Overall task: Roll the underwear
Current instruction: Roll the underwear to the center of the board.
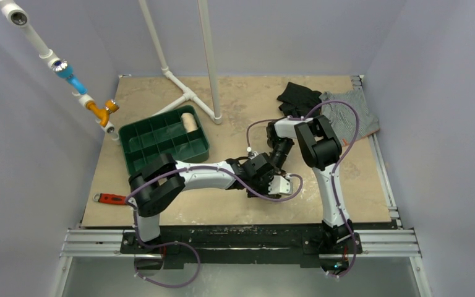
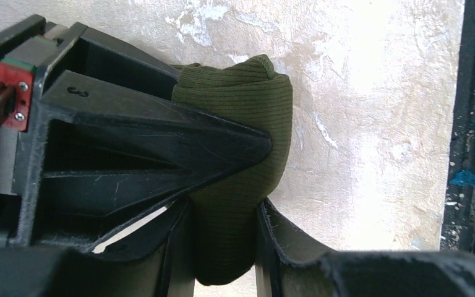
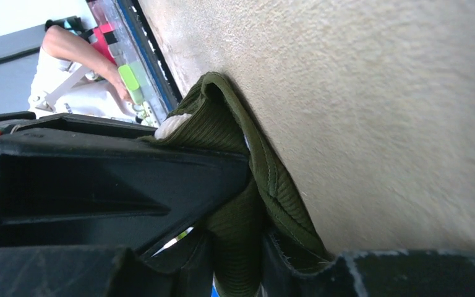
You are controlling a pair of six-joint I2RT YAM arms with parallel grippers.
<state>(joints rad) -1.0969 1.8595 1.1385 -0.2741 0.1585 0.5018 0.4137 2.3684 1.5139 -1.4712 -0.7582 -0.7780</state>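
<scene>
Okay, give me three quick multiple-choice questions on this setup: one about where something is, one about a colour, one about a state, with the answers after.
1. The cream roll lies: A) loose at the near edge; B) in the green tray; C) held up in the air.
2. The cloth in the left hand is: A) olive green; B) black; C) red.
3. The underwear is: A) spread out flat; B) folded in a neat square; C) bunched and pinched in the hand.
Answers: B, the roll sits in a far corner compartment of the tray; A, the left wrist view shows ribbed olive cloth; C, that view shows it squeezed between the black fingers.
</scene>
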